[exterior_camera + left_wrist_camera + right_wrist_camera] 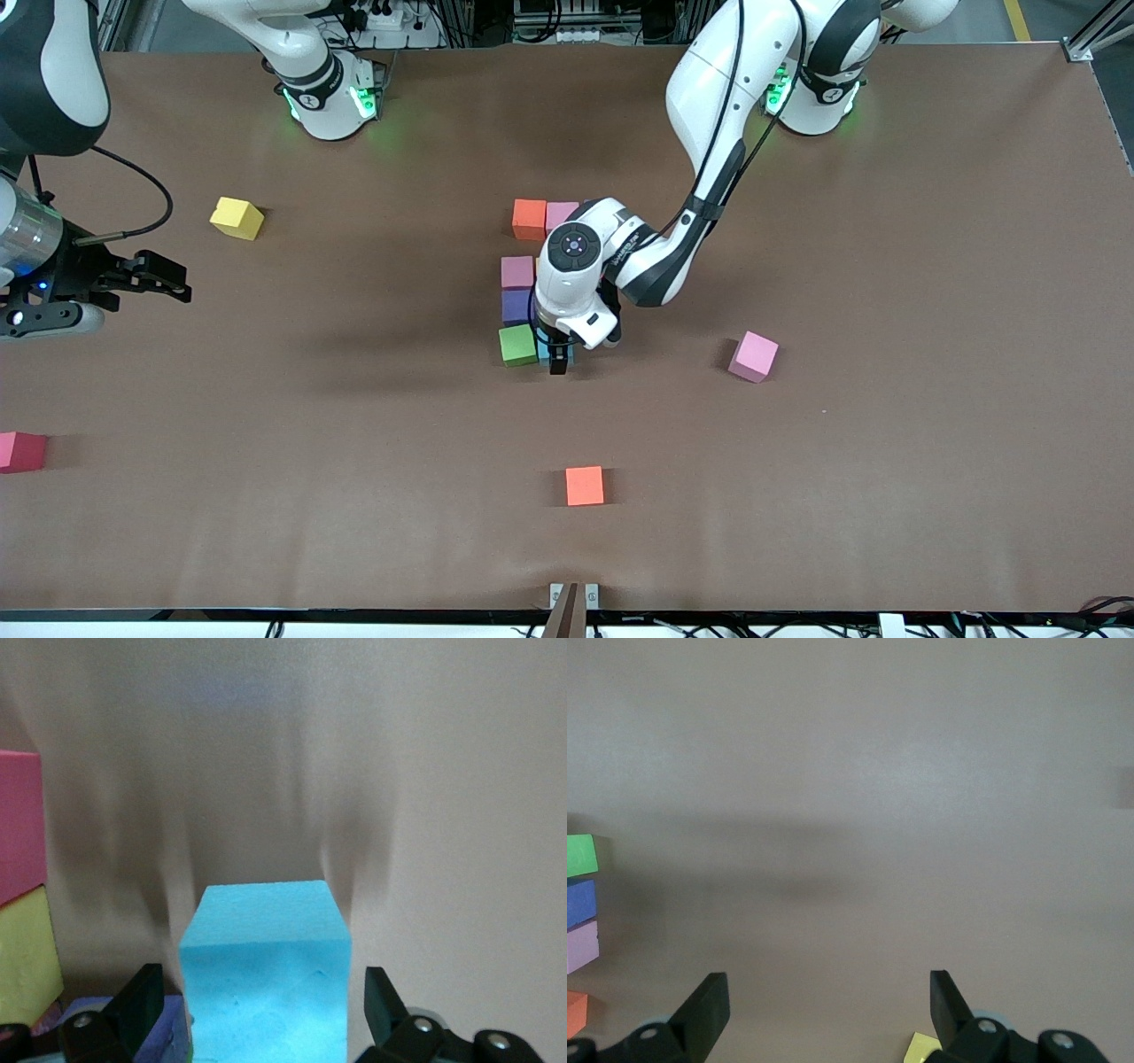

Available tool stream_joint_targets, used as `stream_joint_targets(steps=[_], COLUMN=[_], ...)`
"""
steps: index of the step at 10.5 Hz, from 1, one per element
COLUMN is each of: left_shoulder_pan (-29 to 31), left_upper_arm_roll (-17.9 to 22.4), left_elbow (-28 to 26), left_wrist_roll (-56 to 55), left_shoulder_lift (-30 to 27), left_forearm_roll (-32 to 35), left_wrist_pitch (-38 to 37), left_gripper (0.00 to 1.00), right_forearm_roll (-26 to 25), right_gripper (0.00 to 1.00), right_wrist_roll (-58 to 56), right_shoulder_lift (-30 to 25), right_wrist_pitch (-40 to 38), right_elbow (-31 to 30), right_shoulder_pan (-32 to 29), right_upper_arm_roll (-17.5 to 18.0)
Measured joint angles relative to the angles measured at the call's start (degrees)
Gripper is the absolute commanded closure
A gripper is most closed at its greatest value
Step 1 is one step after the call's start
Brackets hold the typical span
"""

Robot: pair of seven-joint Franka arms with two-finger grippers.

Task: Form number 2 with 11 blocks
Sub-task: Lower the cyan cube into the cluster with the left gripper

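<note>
left gripper (559, 361) stands with jaws apart around the light blue block (266, 966), not gripping it, beside the green block (517, 345) in the unfinished 2 (529, 283) mid-table. right gripper (164, 276) waits, released, near the yellow block (236, 217).

A: What is there apart from the job's own pieces?
B: A wide brown worktop (886, 266) with a matte cover, faintly rippled near the front edge

A: Anything on that edge?
B: A small grey bracket (573, 598) at its middle, and cables (1019, 625) running along the white strip just below the worktop
</note>
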Motion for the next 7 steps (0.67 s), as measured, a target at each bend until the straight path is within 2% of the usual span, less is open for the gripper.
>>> stream_joint_targets(steps=[7], left_shoulder_pan=[-0.1], left_upper_arm_roll=[0.0], left_elbow=[0.9], left_wrist_roll=[1.7], left_shoulder_lift=[-1.0], left_forearm_roll=[0.5], left_wrist_pitch=[-3.0], left_gripper=[0.0], right_forearm_roll=[0.0], right_gripper=[0.0], right_wrist_roll=[0.0], right_shoulder_lift=[0.0], right_wrist_pitch=[0.0], right_elbow=[0.0], right_shoulder_pan=[0.0], right_upper_arm_roll=[0.0])
